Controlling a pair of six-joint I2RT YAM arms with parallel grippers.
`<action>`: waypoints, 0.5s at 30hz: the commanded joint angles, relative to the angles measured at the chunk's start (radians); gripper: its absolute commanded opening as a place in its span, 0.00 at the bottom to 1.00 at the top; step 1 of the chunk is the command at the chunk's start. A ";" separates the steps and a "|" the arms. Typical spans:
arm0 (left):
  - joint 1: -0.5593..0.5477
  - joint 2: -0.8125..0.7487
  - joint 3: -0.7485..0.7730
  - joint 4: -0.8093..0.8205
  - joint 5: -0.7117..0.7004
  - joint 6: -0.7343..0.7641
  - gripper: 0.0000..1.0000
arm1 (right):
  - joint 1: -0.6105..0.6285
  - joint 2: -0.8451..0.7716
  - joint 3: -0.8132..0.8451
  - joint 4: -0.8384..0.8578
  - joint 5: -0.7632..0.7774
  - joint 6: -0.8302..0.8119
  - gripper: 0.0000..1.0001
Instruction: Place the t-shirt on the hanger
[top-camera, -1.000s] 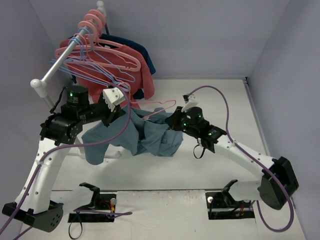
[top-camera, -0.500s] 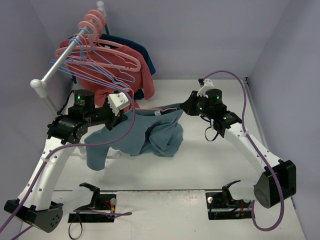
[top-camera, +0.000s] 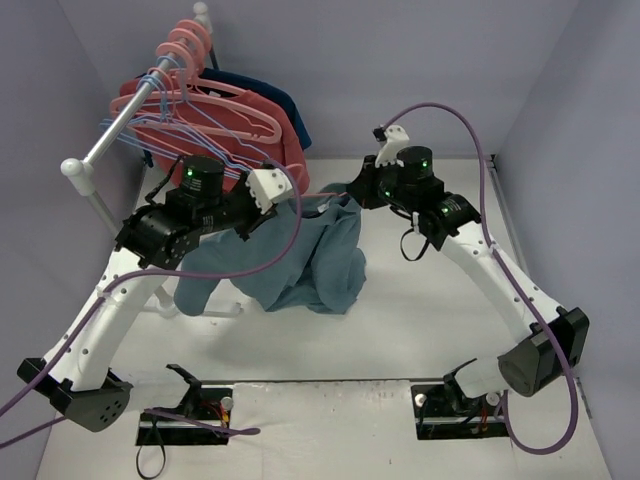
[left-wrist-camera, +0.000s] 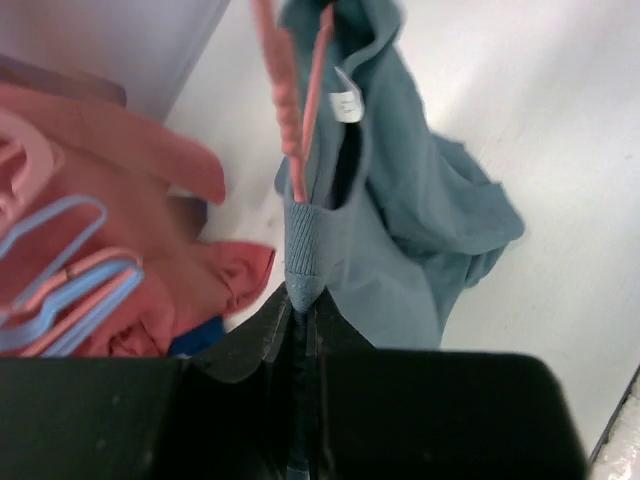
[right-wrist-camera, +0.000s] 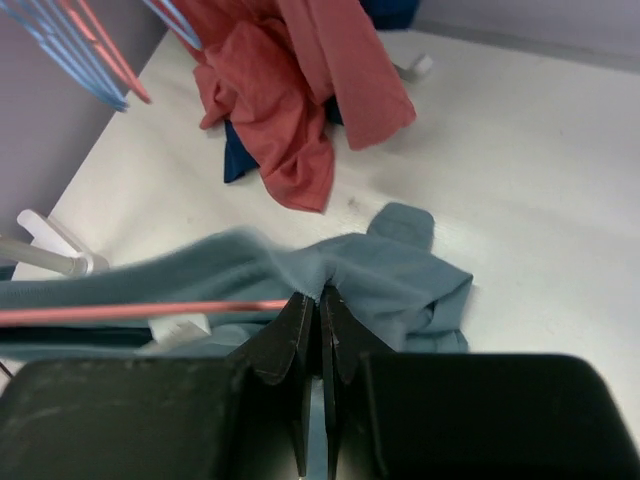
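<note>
Hanging stretched between both arms, the t-shirt (top-camera: 318, 262) droops down onto the table (top-camera: 430, 320). The left gripper (left-wrist-camera: 303, 296) is pinched tight on its ribbed collar, the right gripper (right-wrist-camera: 322, 298) nipped on a fold of cloth; the hanger (left-wrist-camera: 292, 110) lies against the collar between them

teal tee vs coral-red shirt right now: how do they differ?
The dusty teal cotton t-shirt is stretched between the left gripper and right gripper, jaws shut on it; the coral-red shirt hangs from the rack, ungripped. The thin pale pink hanger sits in the teal collar, not the coral one's. Both are plain.
</note>
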 joint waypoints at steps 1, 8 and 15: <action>-0.053 0.021 0.199 0.079 -0.034 0.006 0.00 | 0.070 0.021 0.178 0.010 0.065 -0.082 0.00; -0.053 0.020 0.339 0.082 -0.007 0.003 0.00 | 0.117 0.056 0.467 -0.019 0.013 -0.160 0.00; -0.053 -0.030 0.296 0.100 0.046 -0.013 0.00 | 0.232 0.039 0.538 -0.019 0.010 -0.330 0.00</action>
